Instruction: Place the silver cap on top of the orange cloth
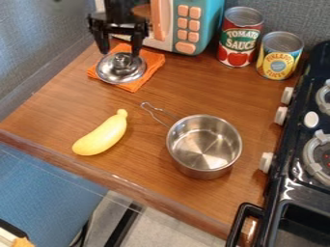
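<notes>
The black hand [120,51], its fingers spread, hangs over the silver cap [120,71], which rests on the orange cloth [153,60]. A metal pot [201,166] sits well apart from the hand.

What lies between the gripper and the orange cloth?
The silver cap: it sits on the orange cloth, below the gripper, as the camera view shows.

The arm [119,8] is black, its black gripper [119,52] built with a wide crosspiece and two chunky, angular fingers [102,39].
</notes>
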You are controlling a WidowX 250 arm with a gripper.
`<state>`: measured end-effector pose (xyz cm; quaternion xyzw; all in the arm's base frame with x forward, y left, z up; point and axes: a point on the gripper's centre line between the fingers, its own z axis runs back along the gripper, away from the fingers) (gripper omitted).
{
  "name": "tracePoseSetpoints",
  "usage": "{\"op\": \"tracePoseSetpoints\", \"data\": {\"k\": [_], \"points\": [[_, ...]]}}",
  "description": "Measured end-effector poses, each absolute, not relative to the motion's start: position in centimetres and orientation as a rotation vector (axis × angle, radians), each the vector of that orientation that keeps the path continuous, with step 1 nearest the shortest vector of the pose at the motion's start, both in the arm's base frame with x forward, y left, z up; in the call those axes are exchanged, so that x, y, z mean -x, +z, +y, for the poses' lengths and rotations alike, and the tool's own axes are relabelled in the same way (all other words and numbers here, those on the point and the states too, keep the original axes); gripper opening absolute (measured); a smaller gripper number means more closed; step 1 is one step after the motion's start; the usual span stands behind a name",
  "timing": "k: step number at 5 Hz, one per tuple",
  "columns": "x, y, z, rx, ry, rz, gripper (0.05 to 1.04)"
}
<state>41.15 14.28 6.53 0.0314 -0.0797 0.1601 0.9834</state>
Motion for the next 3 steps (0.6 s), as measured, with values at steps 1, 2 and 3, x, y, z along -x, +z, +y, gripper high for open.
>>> {"op": "tracePoseSetpoints", "data": {"k": [1,2,3], "points": [[-41.1,10.7,13.3,-0.023,0.241,-0.231,1.000],[-40.4,11.2,12.8,0.020,0.070,-0.224,1.000],[-39.7,12.2,12.9,-0.022,0.019,-0.243,0.999]]}}
